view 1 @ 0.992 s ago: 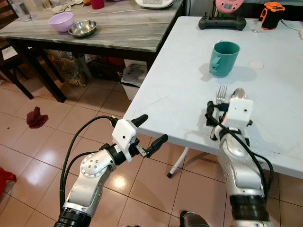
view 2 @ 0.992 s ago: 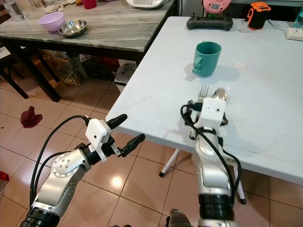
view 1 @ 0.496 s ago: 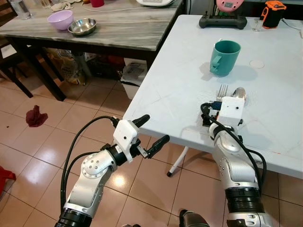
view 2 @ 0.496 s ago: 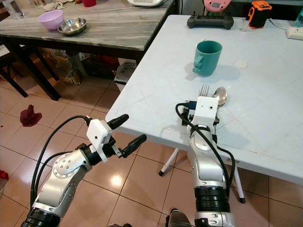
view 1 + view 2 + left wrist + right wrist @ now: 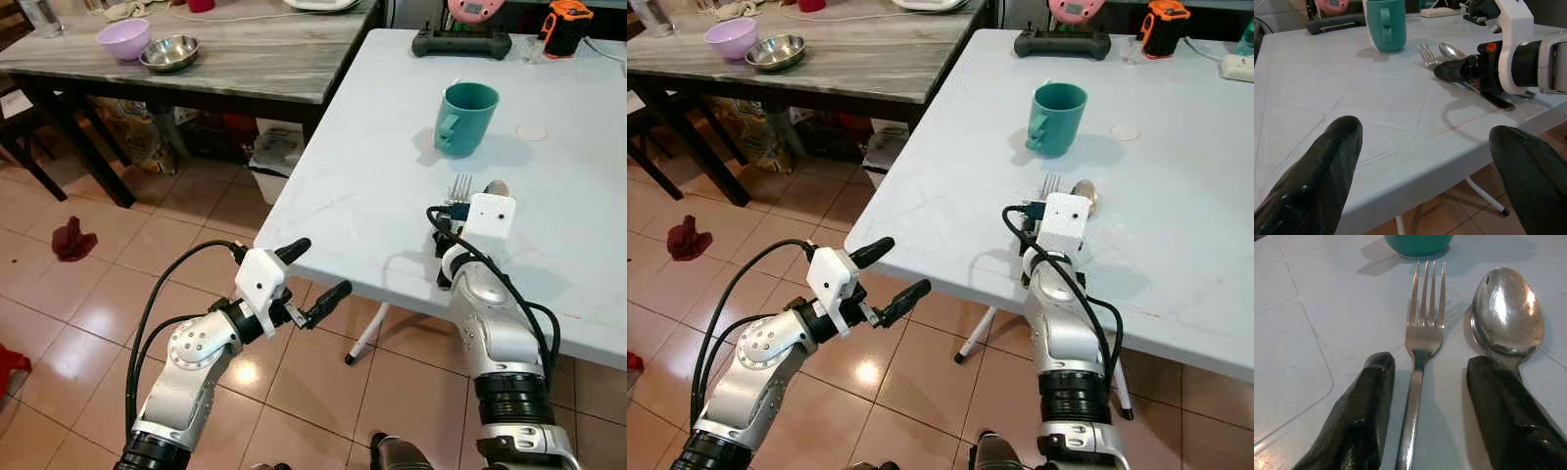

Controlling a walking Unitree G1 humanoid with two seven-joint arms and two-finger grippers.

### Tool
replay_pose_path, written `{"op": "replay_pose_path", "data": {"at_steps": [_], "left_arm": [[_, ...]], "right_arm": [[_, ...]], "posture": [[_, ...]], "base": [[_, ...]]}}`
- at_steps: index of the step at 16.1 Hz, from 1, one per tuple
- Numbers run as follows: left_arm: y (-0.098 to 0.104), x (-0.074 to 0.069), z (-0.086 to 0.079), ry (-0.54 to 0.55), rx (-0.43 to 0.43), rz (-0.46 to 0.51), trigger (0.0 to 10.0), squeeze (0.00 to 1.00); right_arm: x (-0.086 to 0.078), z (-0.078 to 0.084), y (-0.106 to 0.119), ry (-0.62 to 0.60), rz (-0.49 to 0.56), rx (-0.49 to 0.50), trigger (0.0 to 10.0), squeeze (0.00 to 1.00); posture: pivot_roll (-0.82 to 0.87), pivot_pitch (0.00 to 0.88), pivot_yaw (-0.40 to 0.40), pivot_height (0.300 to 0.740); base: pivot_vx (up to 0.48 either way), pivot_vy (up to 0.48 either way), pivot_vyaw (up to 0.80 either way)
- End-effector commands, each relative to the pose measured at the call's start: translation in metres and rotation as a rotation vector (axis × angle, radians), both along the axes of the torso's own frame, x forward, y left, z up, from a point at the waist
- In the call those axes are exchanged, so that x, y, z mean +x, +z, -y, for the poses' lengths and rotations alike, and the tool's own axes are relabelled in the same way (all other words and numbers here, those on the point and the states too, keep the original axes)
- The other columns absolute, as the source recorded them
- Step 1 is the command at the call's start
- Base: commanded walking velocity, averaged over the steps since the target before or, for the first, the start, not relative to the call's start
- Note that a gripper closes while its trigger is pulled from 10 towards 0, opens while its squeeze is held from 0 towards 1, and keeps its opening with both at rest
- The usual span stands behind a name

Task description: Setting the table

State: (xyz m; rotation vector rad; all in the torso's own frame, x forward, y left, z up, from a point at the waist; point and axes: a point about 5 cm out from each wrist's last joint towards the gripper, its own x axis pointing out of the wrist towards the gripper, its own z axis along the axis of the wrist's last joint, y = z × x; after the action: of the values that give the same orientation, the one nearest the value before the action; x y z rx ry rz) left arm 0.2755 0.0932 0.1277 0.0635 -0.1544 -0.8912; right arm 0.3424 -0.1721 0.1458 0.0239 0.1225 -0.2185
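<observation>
Two pieces of cutlery lie side by side on the white table (image 5: 372,166), near its front edge: a fork (image 5: 1421,338) on the left and a spoon (image 5: 1507,311) just to its right. Both run with their long axes near-to-far, the fork's tines and the spoon's bowl pointing away toward the teal mug (image 5: 464,118), which stands upright farther back on the table with its handle turned to the left.

The right gripper (image 5: 1430,396) rests low over the handles, its fingers spread apart and clamping nothing. One finger (image 5: 1359,418) sits just left of the fork's handle, while the other lies over the spoon's handle, so the fork's shaft runs through the gap between them. Whether the fingers touch the tabletop cannot be told.

The left gripper (image 5: 305,270) hangs off the table's near-left corner, above the tiled floor (image 5: 88,294), fingers wide apart and empty.

On the far grey-topped table (image 5: 245,59) sit a purple bowl (image 5: 123,40) and a steel bowl (image 5: 169,53).
</observation>
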Motion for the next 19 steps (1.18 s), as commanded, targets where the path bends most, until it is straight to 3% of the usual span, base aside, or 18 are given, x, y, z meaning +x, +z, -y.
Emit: {"op": "replay_pose_path", "data": {"at_steps": [1,11,19], "left_arm": [[0.001,-0.003,-0.001,-0.019,0.007,0.001,10.0,0.0],[0.0,-0.005,-0.002,-0.052,0.015,0.001,10.0,0.0],[0.001,-0.007,-0.002,-0.062,0.012,-0.001,10.0,0.0]], "right_arm": [[-0.002,0.0,-0.014,0.007,-0.077,0.034,0.0,0.0],[-0.008,0.004,-0.027,0.011,-0.137,0.126,0.0,0.0],[-0.008,0.004,-0.029,-0.017,-0.127,0.183,0.0,0.0]], "posture": [[-0.21,0.179,0.117,0.74],[-0.21,0.179,0.122,0.74],[-0.2,0.181,0.127,0.74]], "base": [[0.0,0.0,0.0],[0.0,0.0,0.0],[0.0,0.0,0.0]]}}
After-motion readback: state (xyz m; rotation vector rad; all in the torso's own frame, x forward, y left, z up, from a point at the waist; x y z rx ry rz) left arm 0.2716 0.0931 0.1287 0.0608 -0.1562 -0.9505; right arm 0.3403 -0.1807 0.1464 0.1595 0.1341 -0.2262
